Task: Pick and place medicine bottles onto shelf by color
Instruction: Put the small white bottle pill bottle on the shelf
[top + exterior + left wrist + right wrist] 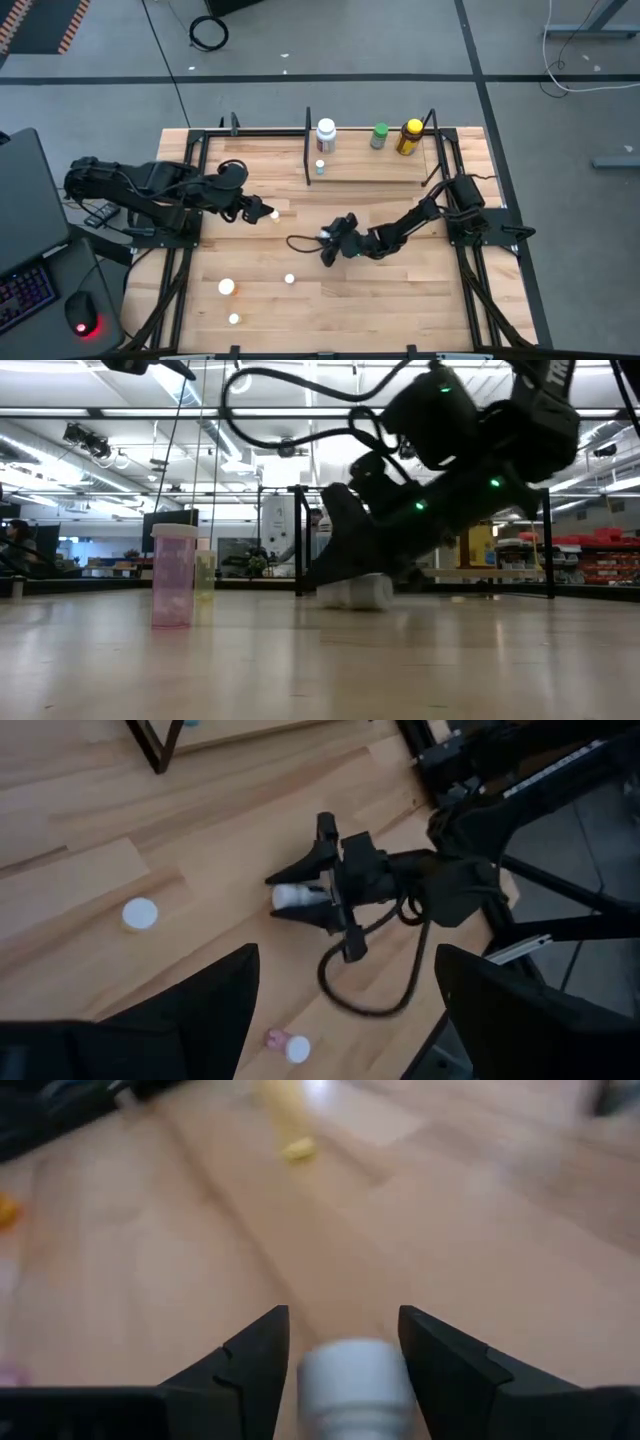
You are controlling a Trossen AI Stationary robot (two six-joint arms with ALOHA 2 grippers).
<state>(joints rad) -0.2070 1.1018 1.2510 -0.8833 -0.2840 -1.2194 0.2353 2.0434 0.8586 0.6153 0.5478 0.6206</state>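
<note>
A: Seen from above, the shelf point(370, 170) at the table's far edge carries three upright medicine bottles: a white labelled bottle point(326, 135), a green bottle point(379, 136) and a dark yellow-capped bottle point(409, 137). A tiny bottle point(320, 167) stands on the plank just in front of the white one.

B: And the arms?

A: The right gripper point(328, 243) is low over mid-table, its fingers apart on either side of a small white bottle point(355, 1380) lying on the wood; whether they touch it cannot be told.

B: The left?

A: The left gripper point(262, 211) hangs over the table's left half, fingers spread wide, nothing between them.

B: What sits loose?

A: Several small white-capped coloured bottles on the near-left boards point(227, 287). At table height, a pink translucent bottle point(173, 575) stands upright; its contents cannot be made out.
</note>
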